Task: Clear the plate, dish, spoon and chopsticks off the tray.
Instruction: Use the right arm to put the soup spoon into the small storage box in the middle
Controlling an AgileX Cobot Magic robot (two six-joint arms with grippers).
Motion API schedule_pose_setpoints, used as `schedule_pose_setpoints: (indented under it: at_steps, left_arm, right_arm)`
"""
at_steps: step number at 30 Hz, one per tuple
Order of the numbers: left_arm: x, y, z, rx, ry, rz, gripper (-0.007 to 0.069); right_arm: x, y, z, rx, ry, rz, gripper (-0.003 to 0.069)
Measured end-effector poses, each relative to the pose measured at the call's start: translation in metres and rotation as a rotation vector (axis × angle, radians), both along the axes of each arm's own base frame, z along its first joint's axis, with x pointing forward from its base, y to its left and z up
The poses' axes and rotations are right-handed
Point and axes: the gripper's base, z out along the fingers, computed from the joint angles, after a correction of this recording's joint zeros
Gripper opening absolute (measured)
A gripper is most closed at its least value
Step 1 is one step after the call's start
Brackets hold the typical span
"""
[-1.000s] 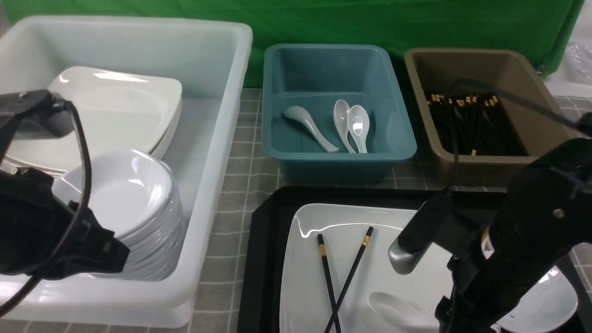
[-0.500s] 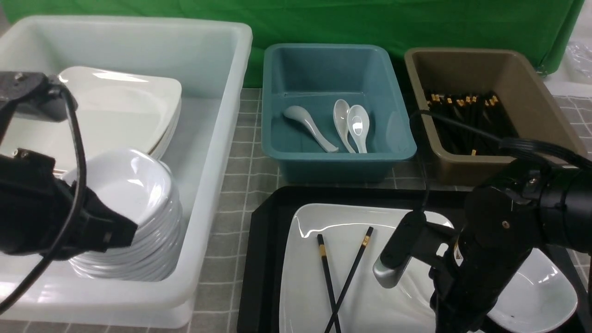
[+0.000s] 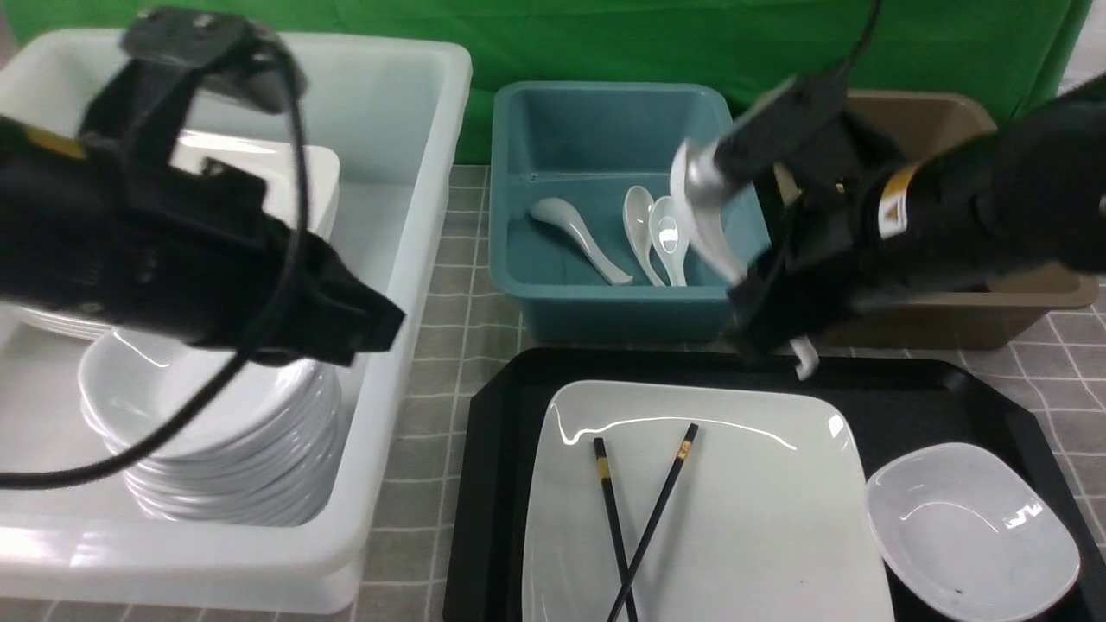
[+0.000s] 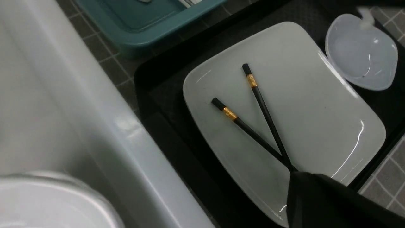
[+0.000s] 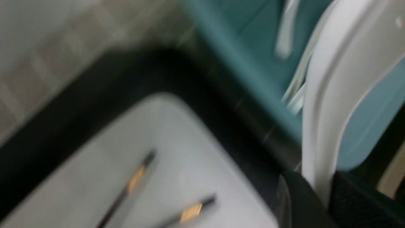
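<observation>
Currently the right arm point(image 3: 950, 216) hangs above the near right corner of the teal bin point(image 3: 605, 130), at the far edge of the tray point(image 3: 497, 484). Right jaws are closed tight on the spoon point(image 5: 329, 95), pinching the middle of its handle. The rest of it stands clear of the jaws, lifted off the tray. The right wrist view is blurred. Three more white spoons point(image 3: 665, 233) lie on the teal bin's floor.

Plate point(image 3: 760, 501) sits on the tray, left of centre. Chopsticks point(image 3: 629, 570) lie on the plate, crossed near their thin ends, gold bands toward the bins. Dish point(image 3: 968, 527) rests on the tray floor just beside the plate's right edge, with a dark speck inside.

Left arm point(image 3: 173, 250) is held above the white tub point(image 3: 415, 216), over a stack of bowls point(image 3: 242, 466). Left jaws: only a dark sliver shows in the left wrist view, but they are shut, holding nothing. Brown bin point(image 3: 994, 311) is mostly hidden behind the right arm. A grey tiled table point(image 3: 449, 345) lies under everything.
</observation>
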Motion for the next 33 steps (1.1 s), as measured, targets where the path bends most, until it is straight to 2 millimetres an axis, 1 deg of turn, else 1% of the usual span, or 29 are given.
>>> schedule_pose_setpoints:
  at_steps: [1, 2, 3, 4, 5, 7, 10, 11, 12, 13, 14, 16, 17, 20, 23, 24, 25, 26, 27, 28, 29, 30, 31, 33]
  left_arm:
    - [0.002, -0.008, -0.003, 0.027, 0.015, -0.010, 0.0000]
    - [0.004, -0.010, -0.005, 0.033, 0.021, -0.012, 0.0000]
    - [0.006, -0.020, -0.010, 0.072, 0.034, -0.028, 0.0000]
    - [0.007, -0.026, -0.013, 0.087, 0.049, -0.029, 0.0000]
    - [0.008, -0.035, -0.021, 0.112, 0.076, -0.038, 0.0000]
    - [0.010, -0.042, -0.028, 0.128, 0.099, -0.047, 0.0000]
    - [0.012, -0.050, -0.036, 0.139, 0.135, -0.045, 0.0000]
    - [0.013, -0.052, -0.039, 0.142, 0.148, -0.041, 0.0000]
    - [0.014, -0.052, -0.040, 0.143, 0.153, -0.040, 0.0000]
    - [0.014, -0.053, -0.041, 0.145, 0.155, -0.041, 0.0000]
    - [0.014, -0.053, -0.041, 0.146, 0.156, -0.041, 0.0000]
    - [0.015, -0.053, -0.041, 0.146, 0.156, -0.041, 0.0000]
    - [0.015, -0.053, -0.041, 0.147, 0.156, -0.041, 0.0000]
    - [0.015, -0.053, -0.041, 0.147, 0.154, -0.040, 0.0000]
    - [0.016, -0.054, -0.041, 0.140, 0.141, -0.035, 0.0000]
    - [0.016, -0.054, -0.040, 0.138, 0.137, -0.033, 0.0001]
    - [0.016, -0.054, -0.040, 0.138, 0.137, -0.033, 0.0001]
    - [0.017, -0.054, -0.041, 0.138, 0.138, -0.033, 0.0001]
    - [0.017, -0.054, -0.041, 0.139, 0.138, -0.033, 0.0001]
    - [0.017, -0.054, -0.041, 0.139, 0.138, -0.033, 0.0001]
    - [0.017, -0.054, -0.041, 0.142, 0.138, -0.032, 0.0001]
    - [0.017, -0.053, -0.041, 0.145, 0.137, -0.032, 0.0001]
    - [0.017, -0.053, -0.041, 0.152, 0.133, -0.030, 0.0001]
    - [0.017, -0.050, -0.039, 0.171, 0.116, -0.018, 0.0001]
  right_arm:
    - [0.011, 0.000, 0.008, 0.045, -0.038, -0.030, 0.0146]
    - [0.015, -0.001, 0.010, 0.054, -0.048, -0.039, 0.0146]
    - [0.027, -0.001, 0.016, 0.093, -0.083, -0.064, 0.0146]
    - [0.039, 0.000, 0.018, 0.112, -0.102, -0.080, 0.0146]
    - [0.058, 0.004, 0.018, 0.132, -0.123, -0.097, 0.0146]
    - [0.075, 0.008, 0.012, 0.146, -0.122, -0.118, 0.0146]
    - [0.106, 0.021, -0.007, 0.169, -0.095, -0.148, 0.0147]
    - [0.115, 0.025, -0.016, 0.174, -0.081, -0.157, 0.0162]
    - [0.121, 0.028, -0.021, 0.174, -0.073, -0.161, 0.0178]
    - [0.127, 0.031, -0.029, 0.174, -0.057, -0.168, 0.0218]
    - [0.129, 0.032, -0.032, 0.171, -0.053, -0.168, 0.0227]
    - [0.133, 0.034, -0.042, 0.169, -0.022, -0.183, 0.0316]
    - [0.133, 0.034, -0.045, 0.160, -0.002, -0.187, 0.0363]
    - [0.130, 0.031, -0.041, 0.151, 0.023, -0.196, 0.0391]
    - [0.122, 0.026, -0.027, 0.142, 0.044, -0.206, 0.0400]
    - [0.109, 0.020, -0.015, 0.115, 0.098, -0.217, 0.0397]
    - [0.107, 0.019, -0.013, 0.111, 0.104, -0.218, 0.0397]
    - [0.089, 0.010, 0.008, 0.082, 0.151, -0.225, 0.0379]
    - [0.079, 0.004, 0.015, 0.054, 0.196, -0.232, 0.0365]
    - [0.076, 0.003, 0.017, 0.050, 0.205, -0.234, 0.0358]
    - [0.060, -0.004, 0.031, 0.033, 0.251, -0.246, 0.0335]
    - [0.046, -0.010, 0.038, 0.019, 0.311, -0.267, 0.0318]
    - [0.038, -0.012, 0.041, 0.008, 0.349, -0.277, 0.0312]
    - [0.022, -0.012, 0.038, -0.030, 0.428, -0.289, 0.0314]
